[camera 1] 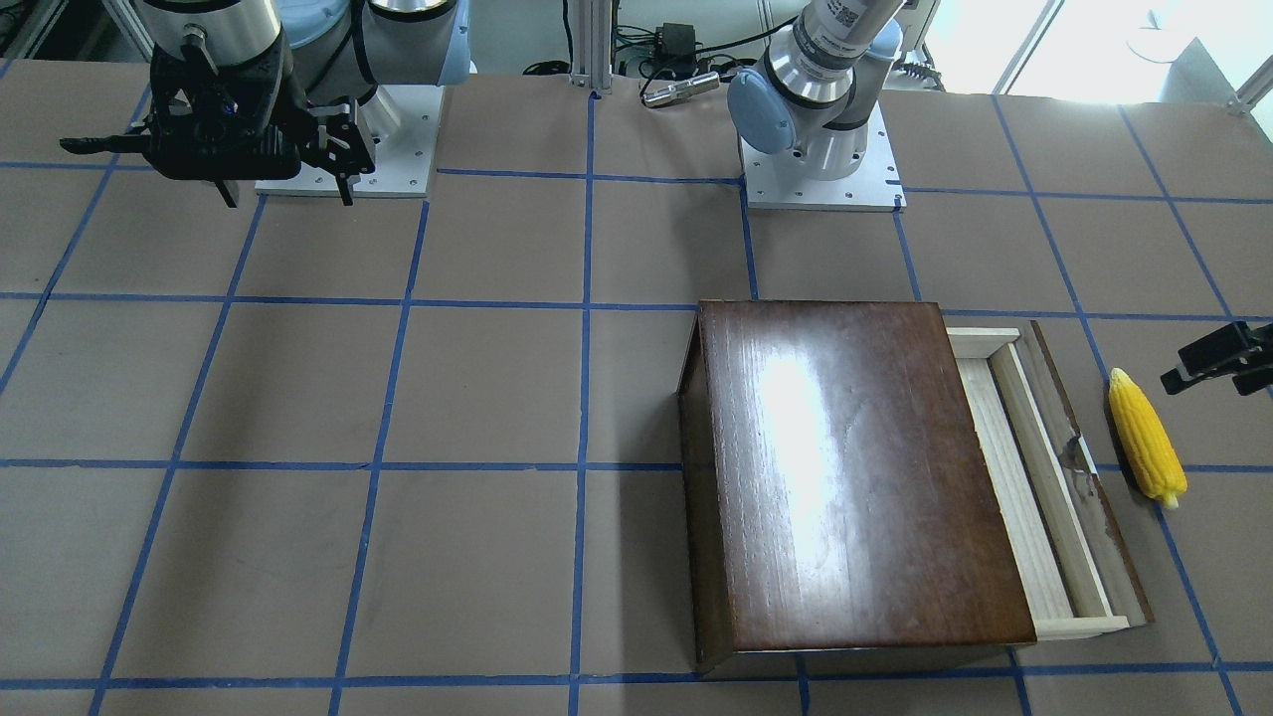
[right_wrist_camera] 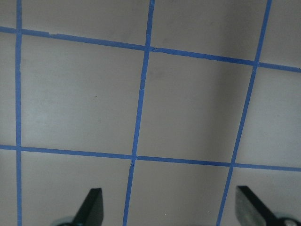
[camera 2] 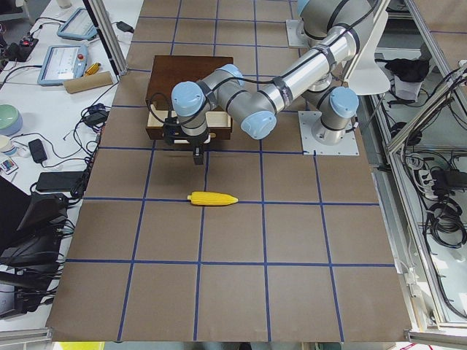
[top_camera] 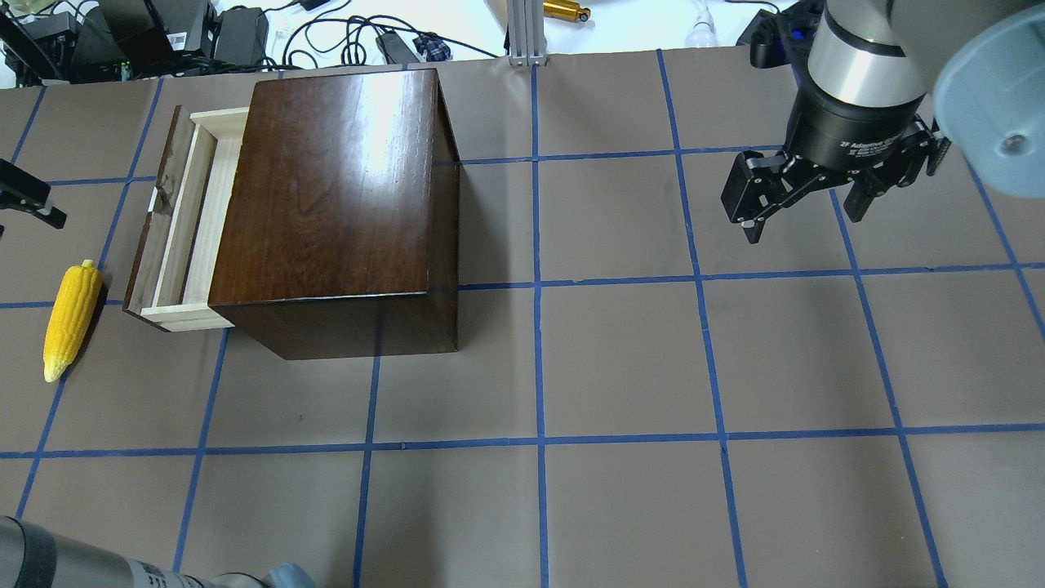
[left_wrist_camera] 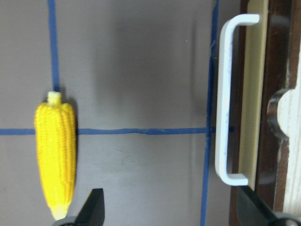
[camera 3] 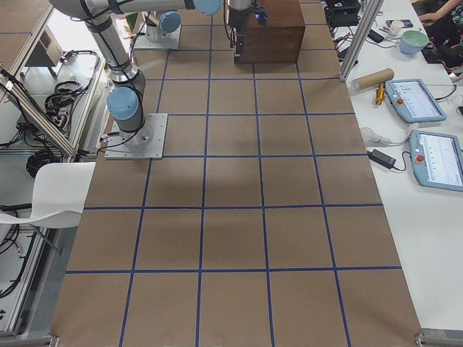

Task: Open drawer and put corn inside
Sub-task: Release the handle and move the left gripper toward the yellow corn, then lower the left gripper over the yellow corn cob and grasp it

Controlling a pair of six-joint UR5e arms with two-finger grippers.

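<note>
The drawer (camera 1: 1034, 477) stands partly pulled out of the dark-brown box (camera 1: 855, 477); its pale-wood tray shows in the overhead view (top_camera: 184, 220). Its white handle (left_wrist_camera: 225, 99) shows in the left wrist view. The yellow corn (camera 1: 1146, 436) lies flat on the table beside the drawer front, apart from it, and shows from overhead (top_camera: 72, 318) and in the left wrist view (left_wrist_camera: 56, 150). My left gripper (left_wrist_camera: 171, 214) is open and empty, hovering over the table between the corn and the drawer front (camera 1: 1228, 363). My right gripper (top_camera: 804, 224) is open and empty, far from the box (right_wrist_camera: 171, 212).
The table is brown with blue tape grid lines. The two arm bases (camera 1: 820, 169) stand at the robot's edge. Cables and power bricks (top_camera: 237, 33) lie beyond the far edge, behind the box. Tablets and a cardboard tube (camera 3: 369, 76) lie on a side bench.
</note>
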